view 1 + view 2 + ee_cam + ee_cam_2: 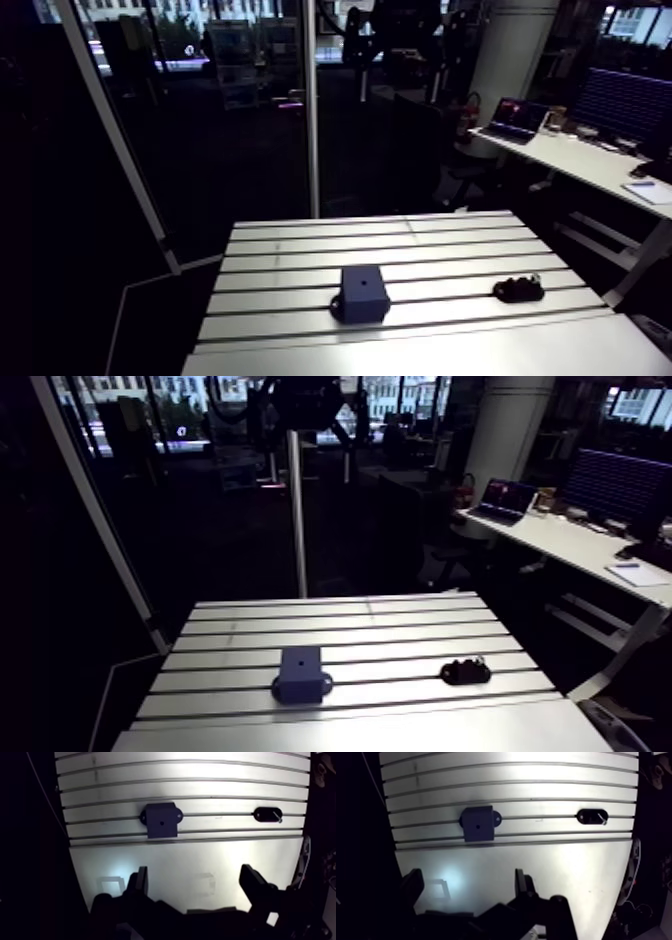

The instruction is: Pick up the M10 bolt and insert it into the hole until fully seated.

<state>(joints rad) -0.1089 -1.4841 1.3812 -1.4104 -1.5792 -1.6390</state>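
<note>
Nearest the wrist camera is the gripper [195, 872] itself, its jaws spread wide with nothing between them, hanging over the smooth near strip of the tabletop [200, 782]. Beyond it, on the slotted part, the two task things lie in the same row, well apart from each other. To the left is a dark blue block [161, 820] with a small hole [162, 822] in its top face. To the right is a black oval holder [263, 814], and what looks like the M10 bolt [276, 816] rests on it, showing a short bright shank. The bolt is small here, and I cannot tell which way its head points. Nothing touches either piece, so by my reading the task stands at its first step: the reach for the bolt, with picking and inserting not yet begun. The next move calls for carrying the jaws toward the far right until the bolt lies between them. They then need turning to straddle the shank rather than the holder, and lowering without knocking the holder along the slots. They should clench only once the bolt is centred, since a skewed hold would make it hard to line the bolt up with the hole in the block.
</note>
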